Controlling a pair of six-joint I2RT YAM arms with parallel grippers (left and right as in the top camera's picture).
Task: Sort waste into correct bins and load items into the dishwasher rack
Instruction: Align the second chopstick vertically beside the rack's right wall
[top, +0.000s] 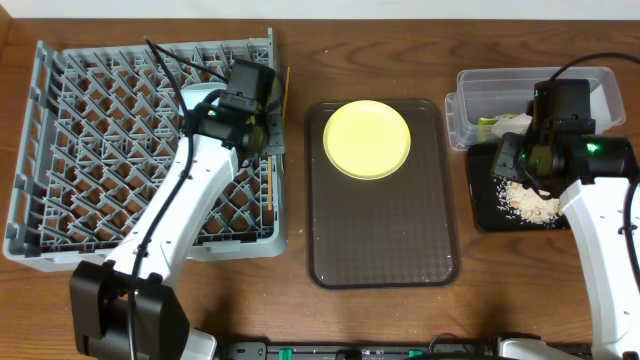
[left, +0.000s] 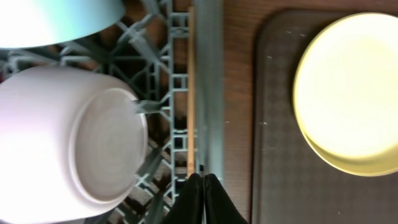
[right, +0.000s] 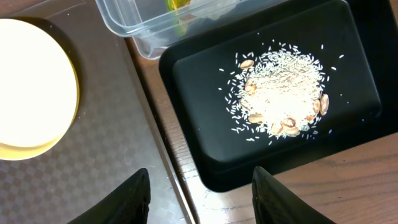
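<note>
Since the dishwasher rack fills the left end of the desk, the loading happens there, and the left arm hangs over the rack's right rim, toward the far edge. At the middle of the desk lies the brown serving tray, bare except for the yellow plate at its far end. By the right edge sits the black tray, with the clear tub just beyond it at the far right corner. Inside the rack, close to its right rim, the white bowl rests upside down, with the light-blue bowl just beside it. The chopsticks lie along that rim rather than among the pegs. The rice scraps are heaped in the black tray.

The left claw is closed, its fingertips meeting partway along a chopstick. Whether it pinches the wood I cannot tell. The right claw is half open and empty above the black tray's edge.

The step in hand looks like settling the chopsticks. To do it well, the left claw should take them near the middle so they do not pivot. It should then lift them clear of the rim and lay them across the lattice, where the pegs stop them rolling or slipping through. The plate is not yet loaded and seems the likely next item.
</note>
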